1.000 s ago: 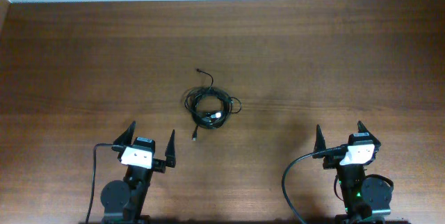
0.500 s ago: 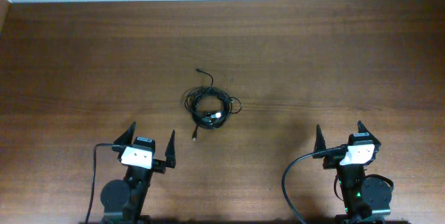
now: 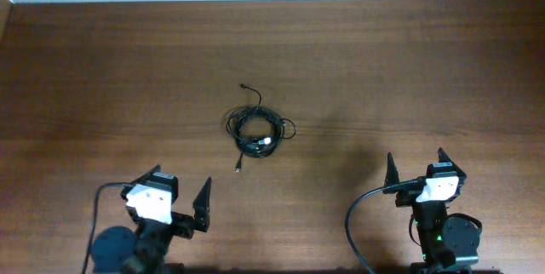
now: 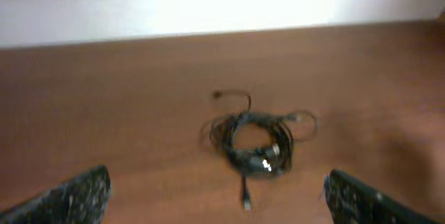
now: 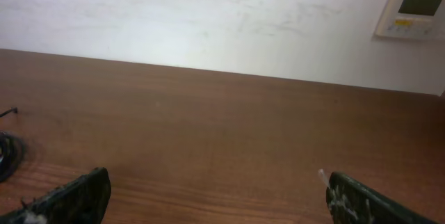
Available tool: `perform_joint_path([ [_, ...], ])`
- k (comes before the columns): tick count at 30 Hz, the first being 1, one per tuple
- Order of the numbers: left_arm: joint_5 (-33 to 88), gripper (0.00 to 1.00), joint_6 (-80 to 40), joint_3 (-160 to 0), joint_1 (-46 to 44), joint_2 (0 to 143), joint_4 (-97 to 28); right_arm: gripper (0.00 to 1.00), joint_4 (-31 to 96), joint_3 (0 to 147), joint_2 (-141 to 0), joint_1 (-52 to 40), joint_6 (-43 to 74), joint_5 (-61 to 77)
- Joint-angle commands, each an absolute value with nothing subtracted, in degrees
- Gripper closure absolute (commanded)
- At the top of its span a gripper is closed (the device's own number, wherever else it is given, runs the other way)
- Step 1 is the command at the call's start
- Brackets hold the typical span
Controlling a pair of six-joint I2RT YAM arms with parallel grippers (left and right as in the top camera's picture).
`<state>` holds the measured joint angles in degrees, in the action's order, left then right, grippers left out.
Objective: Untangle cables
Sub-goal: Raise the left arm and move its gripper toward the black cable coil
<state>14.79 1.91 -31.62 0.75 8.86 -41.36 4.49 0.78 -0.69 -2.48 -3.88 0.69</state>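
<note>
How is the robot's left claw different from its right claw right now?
The left black two-finger gripper sits twisted and lower in the overhead picture, while the right black two-finger gripper sits straight and higher. The left gripper's camera sees the whole coiled bundle of thin black cables. The right gripper's camera catches only the bundle's edge. Both grippers are wide open, empty, and not touching the cables.

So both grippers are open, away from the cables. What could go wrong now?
1. The cables lie as one tight coil, so the left gripper may pinch several strands at once and drag the bundle.
2. The loose plug end is thin and flat on the table; fingers could miss it or scrape the wood.
3. The right gripper sees only the coil's edge in its wrist view, so its aim may be poor.
</note>
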Motion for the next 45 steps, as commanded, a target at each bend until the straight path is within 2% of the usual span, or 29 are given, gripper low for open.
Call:
perform_joint_path([
  [1, 15.68, 0.01, 2.98, -42.04, 0.51, 17.76, -48.01, 0.02, 4.56, 0.32, -0.54, -2.17, -4.1, 1.02],
  [11, 18.92, 0.01, 3.51, -74.22, 0.51, 50.83, -72.88, 0.01, 4.54, 0.32, -0.54, -2.17, -4.1, 1.02],
  [14, 26.11, 0.01, 3.49, -79.33, 0.51, 59.72, -74.13, 0.02, 4.54, 0.32, -0.54, -2.17, -4.1, 1.02],
  [17, 27.9, 0.01, 3.49, -79.33, 0.51, 63.92, -73.56, 0.01, 4.56, 0.32, -0.51, -2.17, -4.1, 1.02],
  [18, 27.92, 0.1, 3.46, -79.33, 0.51, 65.84, -73.65, 0.01, 4.54, 0.32, -0.54, -2.17, -4.1, 1.02],
  [20, 27.9, 0.5, 3.46, -79.33, 0.51, 68.71, -73.84, 0.02, 4.54, 0.32, -0.54, -2.17, -4.1, 1.02],
  [22, 27.9, 0.75, 3.46, -79.33, 0.51, 70.78, -73.91, 0.01, 4.56, 0.32, -0.54, -2.17, -4.1, 1.02],
  [27, 27.81, 0.98, 3.03, -79.33, 0.51, 73.58, -74.02, 0.01, 4.56, 0.32, -0.51, -2.17, -4.1, 1.02],
  [45, 27.66, 1.0, 3.03, -79.33, 0.51, 74.46, -73.78, 0.01, 4.56, 0.32, -0.51, -2.17, -4.1, 1.02],
])
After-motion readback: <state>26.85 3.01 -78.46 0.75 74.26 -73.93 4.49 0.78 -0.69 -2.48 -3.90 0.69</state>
